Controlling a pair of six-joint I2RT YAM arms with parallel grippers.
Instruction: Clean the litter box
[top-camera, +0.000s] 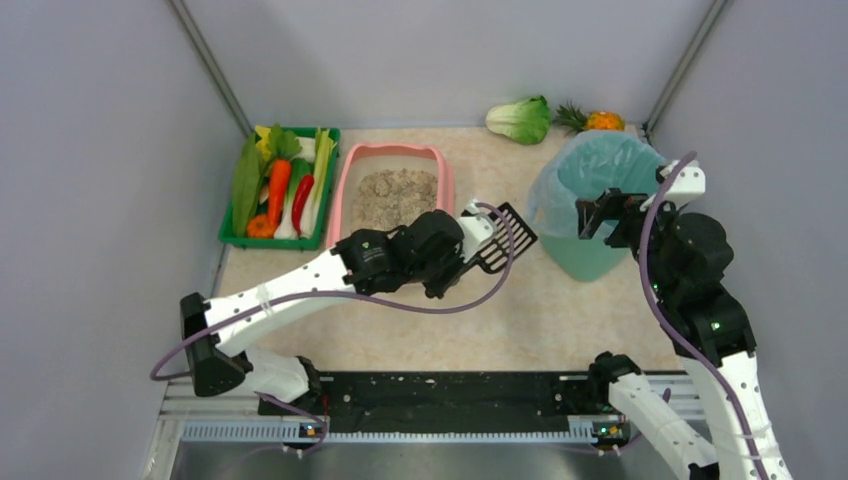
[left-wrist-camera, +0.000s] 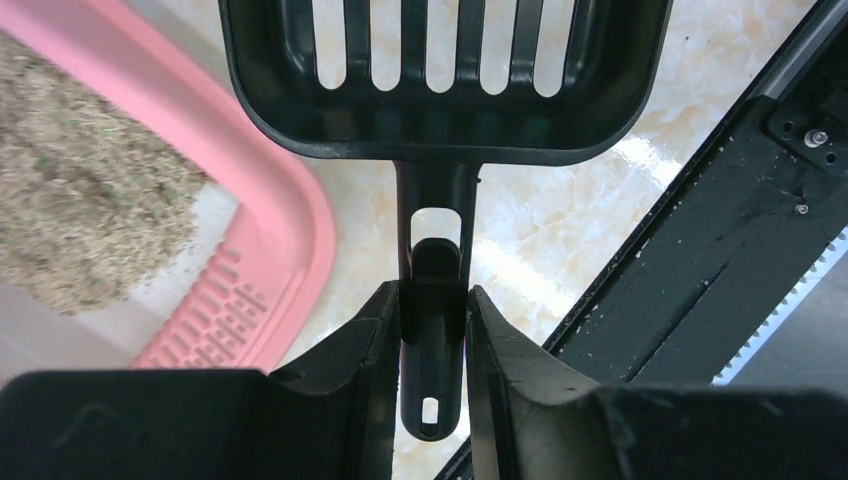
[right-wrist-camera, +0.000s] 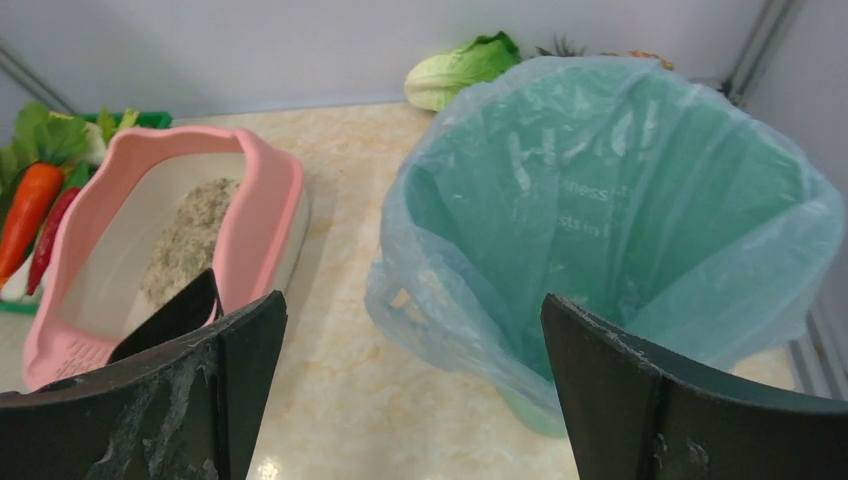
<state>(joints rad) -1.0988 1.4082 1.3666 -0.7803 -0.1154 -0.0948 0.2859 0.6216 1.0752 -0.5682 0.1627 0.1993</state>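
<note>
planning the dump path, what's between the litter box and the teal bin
Top view: only the black slotted scoop, shut in the left claw, above bare tabletop.

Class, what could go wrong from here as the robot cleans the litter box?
The left gripper pinches the scoop only by its thin handle; a load might twist it. The litter box and bin stand apart, so granules could drop through the slots onto the table. The open right gripper, close to the bin's bag, might snag it.
</note>
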